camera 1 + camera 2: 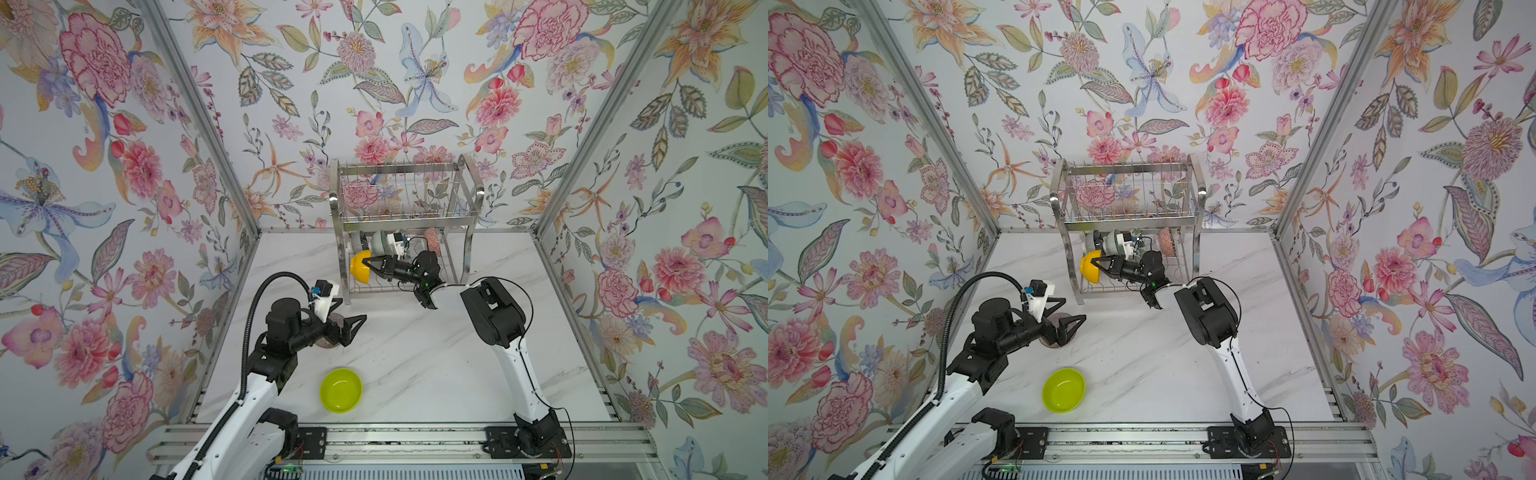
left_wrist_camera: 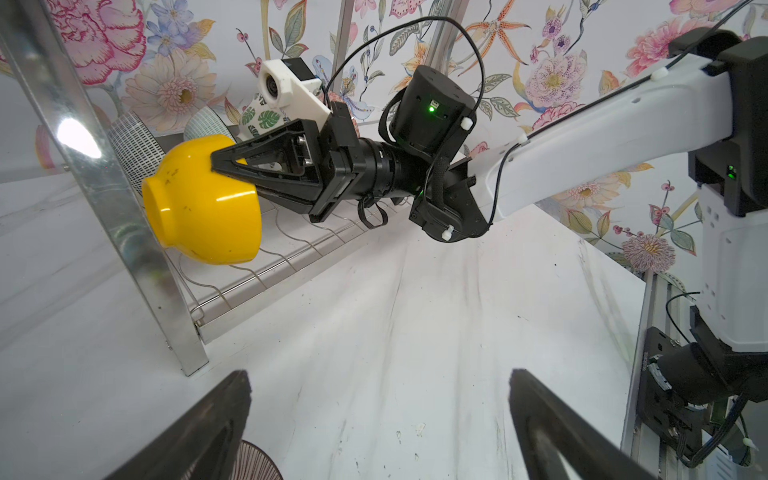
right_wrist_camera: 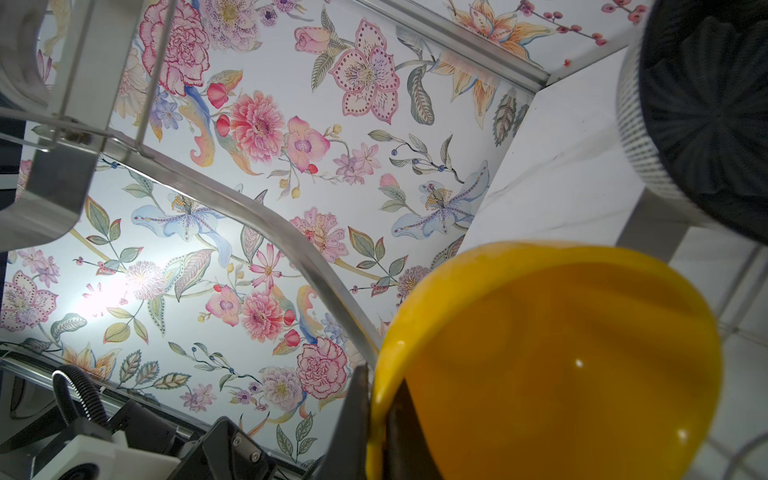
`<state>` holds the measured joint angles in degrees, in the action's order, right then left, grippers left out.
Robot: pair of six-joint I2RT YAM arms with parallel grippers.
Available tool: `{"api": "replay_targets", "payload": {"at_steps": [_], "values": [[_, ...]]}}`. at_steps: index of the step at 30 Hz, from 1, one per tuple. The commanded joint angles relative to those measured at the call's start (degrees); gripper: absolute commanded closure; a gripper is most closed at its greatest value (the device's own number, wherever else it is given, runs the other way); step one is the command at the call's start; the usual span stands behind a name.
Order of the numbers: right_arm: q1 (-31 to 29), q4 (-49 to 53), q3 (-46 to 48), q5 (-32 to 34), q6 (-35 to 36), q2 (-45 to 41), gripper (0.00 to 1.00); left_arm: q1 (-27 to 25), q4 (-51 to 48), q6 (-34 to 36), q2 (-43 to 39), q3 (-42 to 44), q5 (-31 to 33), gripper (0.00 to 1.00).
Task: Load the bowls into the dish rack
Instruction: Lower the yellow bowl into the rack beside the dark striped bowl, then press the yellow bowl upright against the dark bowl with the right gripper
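Note:
The dish rack (image 1: 406, 225) (image 1: 1129, 226) stands against the back wall. My right gripper (image 1: 365, 262) (image 3: 376, 374) reaches into its lower tier, shut on the rim of the orange-yellow bowl (image 1: 358, 267) (image 2: 203, 203) (image 3: 561, 361), which hangs on its side just above the wavy wires at the rack's left end. My left gripper (image 1: 353, 311) (image 2: 380, 374) is open and empty over the table, well above the pinkish-brown ribbed bowl (image 1: 323, 343) (image 2: 253, 461). The lime green bowl (image 1: 340, 390) (image 1: 1063, 390) sits upright near the front.
More bowls stand on edge in the lower tier: a dark navy flower one (image 3: 706, 104) (image 2: 137, 145), a pale mint one (image 2: 208, 124), a leaf-print one (image 2: 257, 118) and an orange-sided one (image 1: 433, 241) at the right. The rack's left post (image 2: 124, 232) stands close to the held bowl.

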<state>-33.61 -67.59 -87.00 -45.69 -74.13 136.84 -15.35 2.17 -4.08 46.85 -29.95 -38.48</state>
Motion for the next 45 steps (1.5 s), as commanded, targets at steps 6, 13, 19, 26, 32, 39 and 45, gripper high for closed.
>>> {"api": "replay_targets", "payload": {"at_steps": [6, 13, 19, 26, 32, 39, 45], "values": [[-0.06, -2.39, -2.47, -0.19, -1.29, 1.77, 0.95, 0.57, 1.60, 0.67, -0.22, 0.86, -1.16, 0.01], [-0.16, -1.88, -2.52, 0.01, -1.37, 2.19, 0.94, 0.53, 1.39, 1.44, -2.88, 1.16, 7.05, 0.01], [-0.21, -1.69, -2.25, 0.52, -1.57, 2.47, 0.94, 0.92, -0.09, 2.36, -5.28, 1.59, 20.66, 0.01], [-0.23, -0.26, -2.29, 0.97, -1.12, 2.69, 0.94, 1.53, -2.53, 2.63, -3.98, 0.60, 26.80, 0.01], [-0.22, 0.18, -2.21, 1.65, -1.57, 3.01, 0.94, 1.56, -2.31, 2.41, -3.79, 0.60, 26.72, 0.01], [-0.53, -1.62, -2.65, 2.51, -4.53, 4.41, 0.94, 1.80, -2.34, 2.23, -3.70, 0.60, 26.64, 0.01], [-1.02, -4.44, -2.65, 2.99, -7.53, 5.47, 0.94, 1.80, -2.21, 2.23, -3.62, 0.60, 26.44, 0.01]]}}
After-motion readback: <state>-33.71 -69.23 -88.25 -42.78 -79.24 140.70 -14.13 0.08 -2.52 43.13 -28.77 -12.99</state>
